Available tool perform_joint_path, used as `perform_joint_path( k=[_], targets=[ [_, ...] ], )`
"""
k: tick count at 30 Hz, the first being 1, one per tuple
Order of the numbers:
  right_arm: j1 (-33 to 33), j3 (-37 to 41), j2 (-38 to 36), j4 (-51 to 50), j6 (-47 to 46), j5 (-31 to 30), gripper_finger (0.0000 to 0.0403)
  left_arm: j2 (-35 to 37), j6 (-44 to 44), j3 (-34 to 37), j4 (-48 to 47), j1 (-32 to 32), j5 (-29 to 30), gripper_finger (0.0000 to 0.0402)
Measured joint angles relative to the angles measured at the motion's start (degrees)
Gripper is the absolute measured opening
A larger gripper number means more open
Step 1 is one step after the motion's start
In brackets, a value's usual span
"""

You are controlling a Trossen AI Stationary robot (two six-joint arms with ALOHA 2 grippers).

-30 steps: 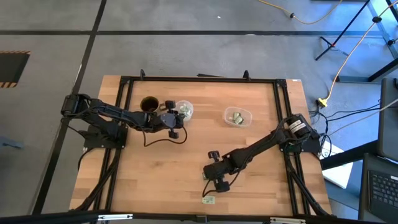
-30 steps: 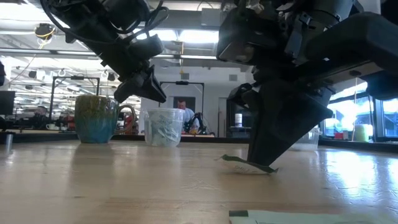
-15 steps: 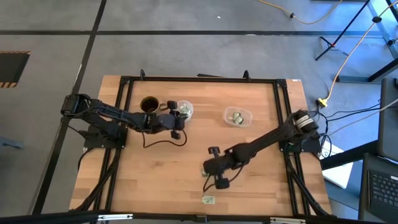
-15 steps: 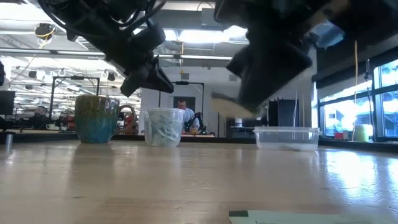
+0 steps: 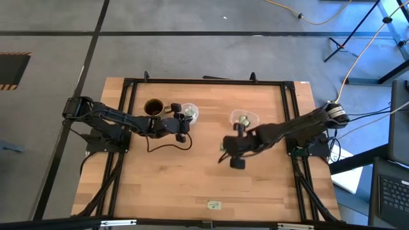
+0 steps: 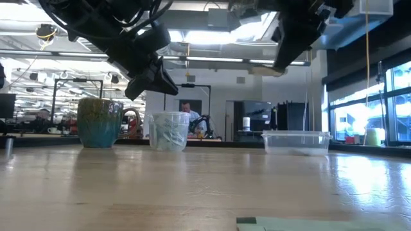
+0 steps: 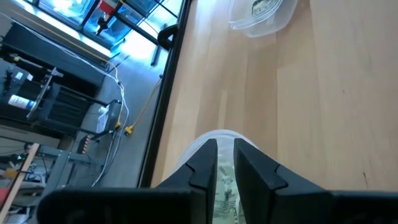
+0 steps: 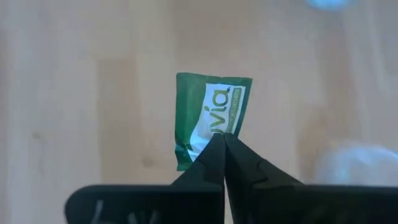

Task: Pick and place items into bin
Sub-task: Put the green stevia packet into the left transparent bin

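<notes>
Tool tips on our right arm (image 8: 222, 146) are pressed onto a packet (image 8: 211, 118), held high above the desk (image 5: 192, 185) beside the bin (image 5: 245, 119) for dropping. Our left tool (image 7: 225, 158), tips slightly apart, waits over the cup (image 5: 188, 113).

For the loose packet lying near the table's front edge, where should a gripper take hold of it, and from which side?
Best from straight above, fingers closing across its short width. The packet lies flat on the bare table, alone, so no side offers an edge. The right gripper is shut on another packet, pinching it near one edge, so a narrow pinch probably suffices. The left gripper hangs over the clear cup.
</notes>
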State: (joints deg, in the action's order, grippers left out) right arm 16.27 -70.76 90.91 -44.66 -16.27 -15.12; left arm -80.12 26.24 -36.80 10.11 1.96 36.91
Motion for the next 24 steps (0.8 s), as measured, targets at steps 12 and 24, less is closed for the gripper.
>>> perform_joint_path(
  k=[12, 24],
  targets=[
    [-11.6, 1.8, -4.5, -13.3, 0.5, -0.9, 0.0001, 0.0, 0.6, 0.0, 0.5, 1.6, -0.5, 0.0048],
    [-26.9, 15.3, -4.4, -6.3, 5.1, -0.7, 0.0001, 0.0, 1.1, 0.0, 0.4, 3.9, -0.4, 0.0048]
  ],
)
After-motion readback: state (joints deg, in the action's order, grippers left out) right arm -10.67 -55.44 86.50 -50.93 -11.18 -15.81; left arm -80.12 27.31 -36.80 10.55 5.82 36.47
